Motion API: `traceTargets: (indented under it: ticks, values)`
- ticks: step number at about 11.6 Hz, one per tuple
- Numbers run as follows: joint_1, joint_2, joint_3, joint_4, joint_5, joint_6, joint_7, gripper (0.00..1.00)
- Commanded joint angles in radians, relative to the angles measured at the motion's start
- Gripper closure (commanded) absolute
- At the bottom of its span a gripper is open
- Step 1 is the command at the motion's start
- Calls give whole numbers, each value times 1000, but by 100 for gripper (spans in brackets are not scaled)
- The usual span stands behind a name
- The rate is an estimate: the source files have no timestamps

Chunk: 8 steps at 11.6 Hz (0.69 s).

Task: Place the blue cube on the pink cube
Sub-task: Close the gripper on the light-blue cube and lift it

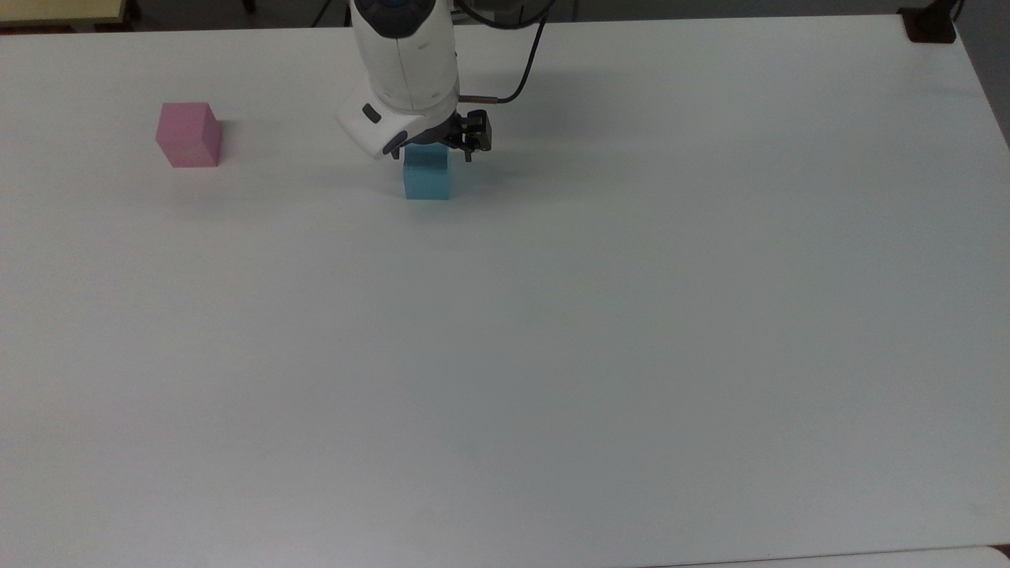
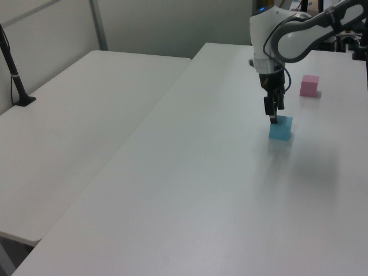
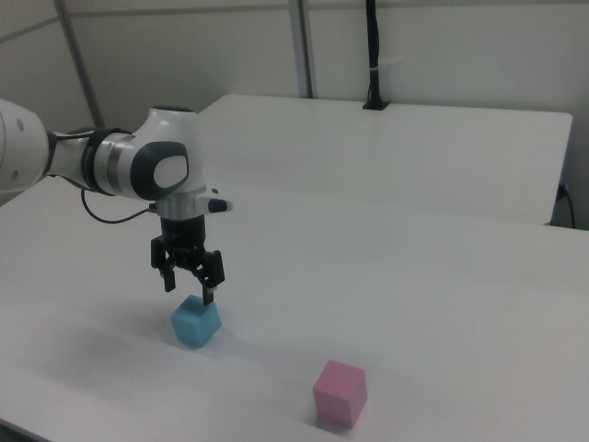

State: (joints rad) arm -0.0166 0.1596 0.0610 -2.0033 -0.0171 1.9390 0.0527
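The blue cube sat on the white table (image 1: 631, 355) under the gripper (image 3: 189, 284), which hung spread wide and empty just above. If it came down off-centre, a fingertip would likely strike the cube's top and knock it askew, away from the pink cube (image 3: 340, 393) well off to one side.

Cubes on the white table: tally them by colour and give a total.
Blue cube: 1
Pink cube: 1
Total: 2

blue cube (image 1: 427, 178) flat, pink cube (image 1: 188, 135) (well apart)

Even, bright — soft shadows (slightly hazy).
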Motion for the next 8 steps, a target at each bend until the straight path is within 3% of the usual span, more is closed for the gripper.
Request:
traceTargets:
  ticks: [1,5,8]
  values:
    - [26,6,-9,-35,-55,28,44,0]
    - [29,20,-9,-49,-95,31,70,6]
    - [30,41,-9,-49,-112,51,79,33]
